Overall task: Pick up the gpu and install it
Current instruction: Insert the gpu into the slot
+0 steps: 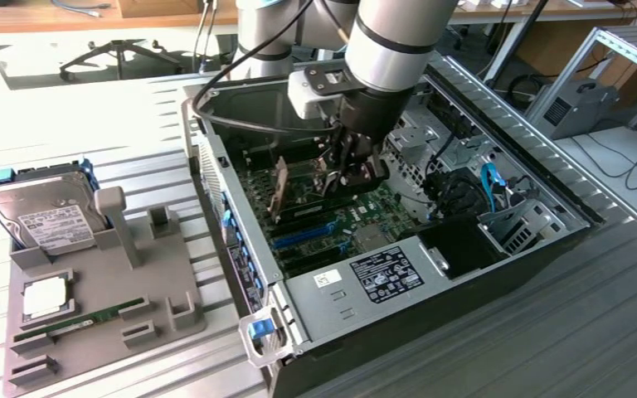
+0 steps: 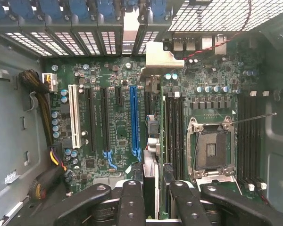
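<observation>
The hand [image 1: 347,170] was seen lowered into the open computer case [image 1: 540,178], which lay on its side on the table [image 1: 584,332], and it was clenched around the gpu [image 1: 279,189]. In the exterior view the card was held on edge between the fingers, hanging just under the hand and toward the exterior view's left of it, its brownish face turned that way, directly over the green motherboard [image 1: 347,220]. In the wrist view the gpu [image 2: 151,155] was seen edge-on as a thin strip running away from the black fingers [image 2: 132,197], with its silver metal bracket [image 2: 161,55] at the far end, close to the slotted back wall of the case. The card's edge was placed just beside the long blue slot [image 2: 133,117] and between it and the bank of black slots next to the empty processor socket [image 2: 212,148]; whether it was seated in any slot could not be told. A white slot [image 2: 75,117] was seen further off on the board, and a bundle of cables [image 2: 40,103] was laid along the case wall. Well apart from the case, at the exterior view's left, a grey holder tray [image 1: 147,282] was set on the table, carrying a hard drive [image 1: 42,211], a processor chip [image 1: 44,297] and a green memory stick [image 1: 80,322].
</observation>
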`<state>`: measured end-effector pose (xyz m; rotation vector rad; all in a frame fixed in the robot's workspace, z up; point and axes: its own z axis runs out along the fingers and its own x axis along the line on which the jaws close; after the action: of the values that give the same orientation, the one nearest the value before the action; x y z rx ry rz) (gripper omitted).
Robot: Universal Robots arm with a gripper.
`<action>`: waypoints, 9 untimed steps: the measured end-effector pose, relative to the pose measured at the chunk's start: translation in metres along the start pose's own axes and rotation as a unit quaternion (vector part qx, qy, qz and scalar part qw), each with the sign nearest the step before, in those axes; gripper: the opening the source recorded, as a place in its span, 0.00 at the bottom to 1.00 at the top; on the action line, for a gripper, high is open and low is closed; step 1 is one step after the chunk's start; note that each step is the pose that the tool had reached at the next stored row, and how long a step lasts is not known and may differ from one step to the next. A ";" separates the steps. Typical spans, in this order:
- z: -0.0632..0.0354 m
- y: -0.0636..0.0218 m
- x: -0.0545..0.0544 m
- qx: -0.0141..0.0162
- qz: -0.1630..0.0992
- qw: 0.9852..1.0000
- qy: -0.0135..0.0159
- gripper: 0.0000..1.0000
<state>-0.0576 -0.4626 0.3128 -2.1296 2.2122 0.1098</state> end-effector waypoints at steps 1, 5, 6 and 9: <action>0.0005 0.0000 0.000 0.000 0.000 1.000 0.000 0.26; 0.0029 0.0003 0.000 0.000 0.000 1.000 0.000 0.26; 0.0034 0.0003 0.000 0.000 0.000 1.000 0.000 0.26; 0.0047 0.0004 0.001 0.000 0.000 1.000 0.000 0.26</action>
<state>-0.0580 -0.4626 0.3080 -2.1297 2.2122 0.1098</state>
